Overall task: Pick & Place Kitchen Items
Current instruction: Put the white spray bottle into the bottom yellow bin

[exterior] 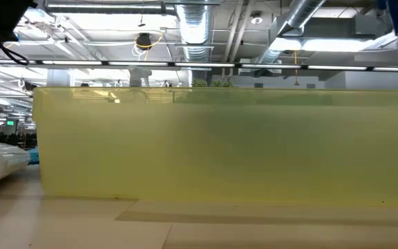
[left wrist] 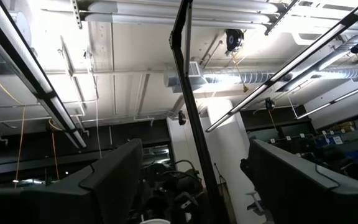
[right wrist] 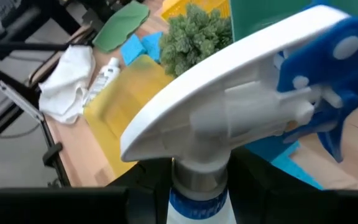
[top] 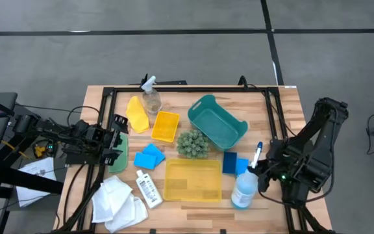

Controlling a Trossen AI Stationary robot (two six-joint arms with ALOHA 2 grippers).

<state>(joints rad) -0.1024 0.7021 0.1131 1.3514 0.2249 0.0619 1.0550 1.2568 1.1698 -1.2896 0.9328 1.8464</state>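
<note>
Looking down from the high view, I see my right hand (top: 260,170) at the right side of the wooden slatted table (top: 284,117), fingers clamped on the neck of the clear plastic spray bottle with the white-and-blue trigger head (top: 245,190). That bottle sits near the table's front right corner, just beside the flat blue sponges (top: 234,164) and the shallow yellow plastic bin (top: 193,180). Its long axis looks roughly upright, perhaps leaning a little. My left hand (top: 117,138) waits at the table's left edge, fingers spread and holding nothing.

From the low view, the translucent wall of that yellow bin (exterior: 220,145) fills nearly everything; neither hand shows plainly.

My left wrist view points up at ceiling pipes and lights, with no task item in it.

In my right wrist view, the spray bottle (right wrist: 247,118) fills the picture, my dark fingers (right wrist: 135,186) pinching either side below the metal collar, nozzle aimed past the teal plastic basket (right wrist: 260,12) and away from the green bumpy ball (right wrist: 194,34).

I judge the neck grip risky: the weight hangs below my fingers, so the bottle could swing or slip as I lift, and the trigger might snag the basket rim nearby.
</note>
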